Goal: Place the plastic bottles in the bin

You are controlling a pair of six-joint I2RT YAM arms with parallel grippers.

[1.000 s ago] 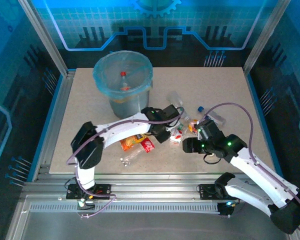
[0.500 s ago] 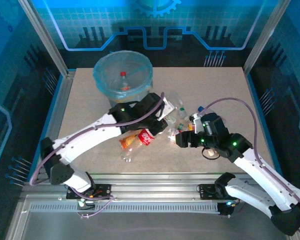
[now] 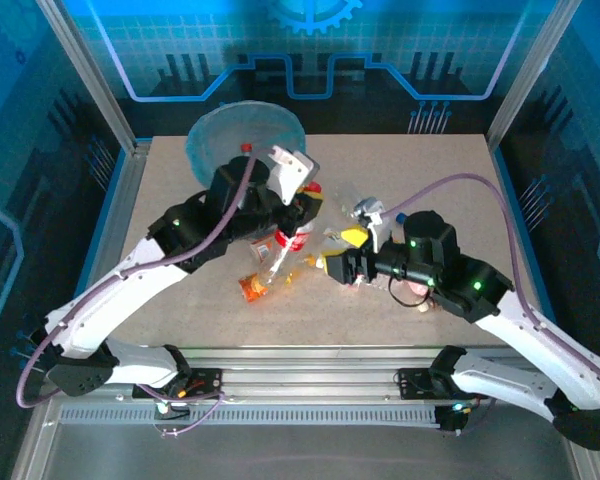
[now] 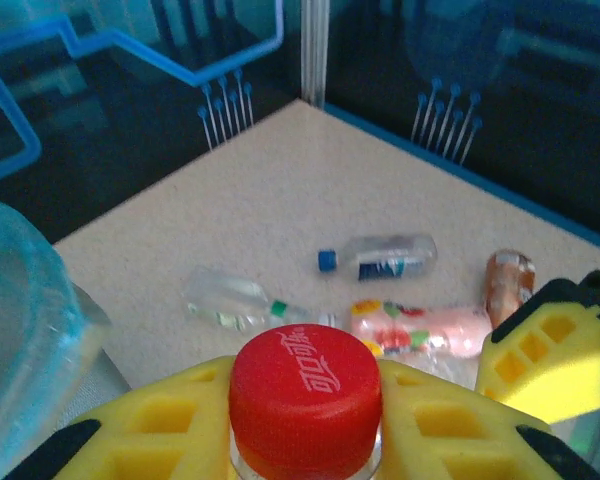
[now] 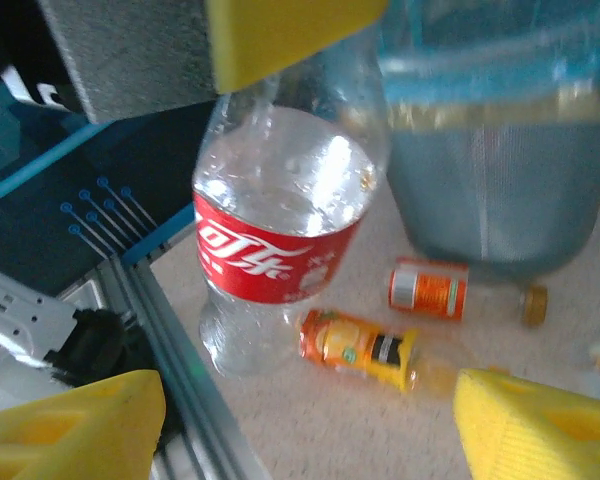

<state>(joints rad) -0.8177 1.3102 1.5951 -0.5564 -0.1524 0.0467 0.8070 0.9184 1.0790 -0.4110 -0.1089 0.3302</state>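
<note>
The left tool point(image 4: 305, 425) clamped the red-capped cola bottle point(image 5: 280, 240) by its neck. It hung upright, cap up, near the bin point(image 5: 500, 170). The right tool point(image 5: 305, 430) had its fingers wide apart. Two more lay flat at the bin's foot: a red-labelled orange bottle point(image 5: 430, 290) and a yellow-labelled bottle point(image 5: 360, 345). From above, the left arm point(image 3: 170, 260) hid much of the bin.

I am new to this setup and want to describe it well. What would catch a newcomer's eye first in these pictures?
First, the red-labelled cola bottle hanging in the air, clamped near its red cap by the left gripper, close to the grey bin with its blue liner. Next, the loose bottles lying scattered on the table, with the right gripper wide open nearby.
</note>
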